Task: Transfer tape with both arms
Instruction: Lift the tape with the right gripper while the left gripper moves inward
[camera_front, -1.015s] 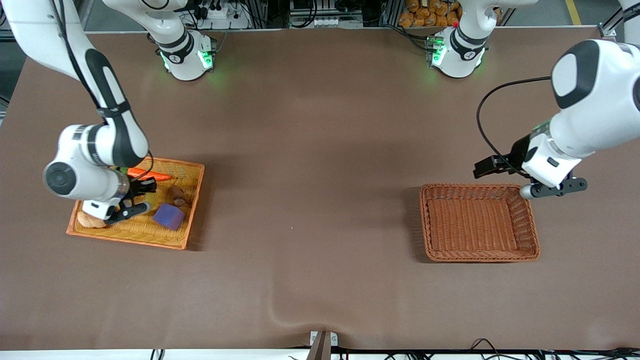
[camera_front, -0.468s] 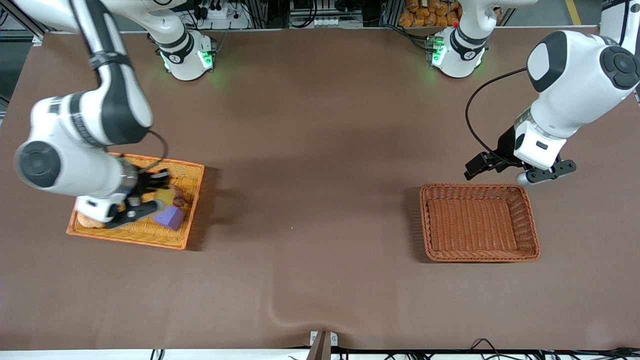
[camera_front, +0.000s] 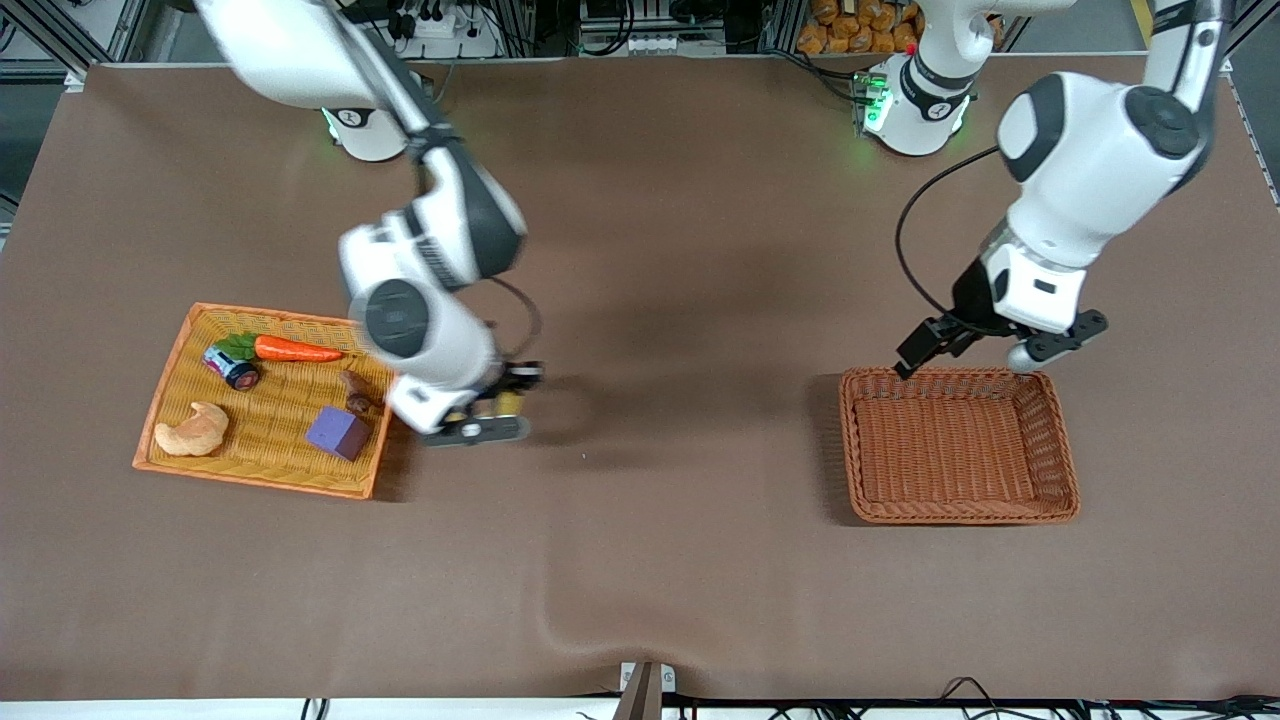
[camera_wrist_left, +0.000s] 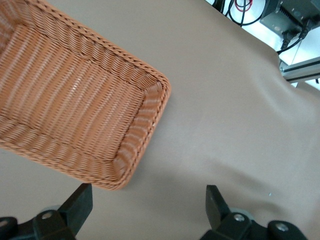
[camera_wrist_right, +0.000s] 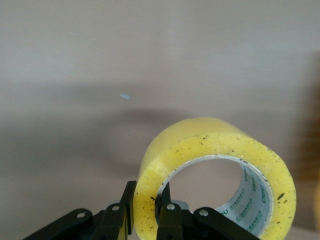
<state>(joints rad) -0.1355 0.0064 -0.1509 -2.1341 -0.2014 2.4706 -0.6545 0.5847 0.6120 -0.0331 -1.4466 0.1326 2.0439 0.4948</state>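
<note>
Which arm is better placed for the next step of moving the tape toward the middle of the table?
The right arm. The right gripper is shut on the tape, up over bare table beside the orange tray. The left gripper is open and empty, over the brown basket rim.

Right gripper (camera_front: 500, 405) jaws clamped, left gripper (camera_front: 962, 350) jaws wide.

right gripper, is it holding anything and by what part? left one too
The right gripper holds the tape, fingers pinching the roll's wall, one inside the core and one outside. The left gripper is open and holds nothing, over the brown basket's edge.
</note>
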